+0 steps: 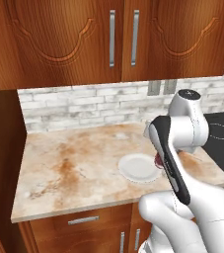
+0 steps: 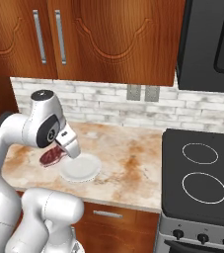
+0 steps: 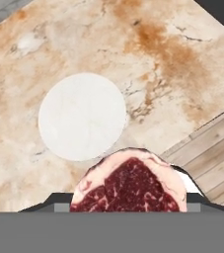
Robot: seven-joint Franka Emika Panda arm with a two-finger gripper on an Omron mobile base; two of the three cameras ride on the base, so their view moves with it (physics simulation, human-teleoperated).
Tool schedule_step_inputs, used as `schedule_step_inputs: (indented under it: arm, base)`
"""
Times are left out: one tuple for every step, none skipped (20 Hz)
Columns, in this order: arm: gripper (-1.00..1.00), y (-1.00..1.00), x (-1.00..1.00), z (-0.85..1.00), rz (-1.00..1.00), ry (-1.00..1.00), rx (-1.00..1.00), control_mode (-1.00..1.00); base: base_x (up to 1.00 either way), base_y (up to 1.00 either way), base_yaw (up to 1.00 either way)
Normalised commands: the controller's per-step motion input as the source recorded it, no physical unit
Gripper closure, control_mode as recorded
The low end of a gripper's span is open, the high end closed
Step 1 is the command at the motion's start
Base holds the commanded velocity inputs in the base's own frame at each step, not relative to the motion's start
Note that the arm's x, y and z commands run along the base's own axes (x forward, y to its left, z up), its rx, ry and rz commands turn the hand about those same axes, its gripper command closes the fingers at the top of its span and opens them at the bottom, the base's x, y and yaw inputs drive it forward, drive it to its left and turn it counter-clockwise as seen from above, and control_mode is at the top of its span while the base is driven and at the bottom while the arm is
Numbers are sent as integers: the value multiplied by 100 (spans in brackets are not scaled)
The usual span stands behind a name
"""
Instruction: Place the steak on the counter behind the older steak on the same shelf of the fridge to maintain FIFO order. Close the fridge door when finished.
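Left base view: the arm bends over the beige marbled counter; a white plate sits on the stone, bare, and a sliver of the red steak shows just right of the plate, mostly hidden behind the forearm. Right base view: steak hangs at the gripper, above the counter near its front edge, just left of the plate; black cooktop to the right, wooden upper cabinets above. Hand view: steak sits between the two dark fingertips, which flank it on both sides and appear closed against it; marbled red face with white fat rim visible. Below it, the plate on the counter and a strip of wooden floor.
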Motion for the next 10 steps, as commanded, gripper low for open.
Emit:
schedule_step_inputs:
  arm:
    - [100, 0, -49, 0, 0, -11, 0, -100]
    - [100, 0, -61, 0, 0, -18, 0, -100]
    - [100, 0, -76, 0, 0, -22, 0, -100]
    - [100, 0, -81, 0, 0, -21, 0, -100]
    - [100, 0, 0, 0, 0, 0, 0, 100]
    - [100, 0, 0, 0, 0, 0, 0, 100]
    - [100, 0, 0, 0, 0, 0, 0, 100]
    - [100, 0, 0, 0, 0, 0, 0, 100]
    - [100, 0, 0, 0, 0, 0, 0, 100]
    - [100, 0, 0, 0, 0, 0, 0, 100]
  base:
    - [0, 0, 0]
    - [0, 0, 0]
    - [0, 0, 0]
    - [0, 0, 0]
    - [-91, 7, 0]
    - [-84, 19, 0]
    - [-81, 26, 0]
    - [-76, 30, 1]
    - [-74, 31, 3]
    - [-64, 36, 5]
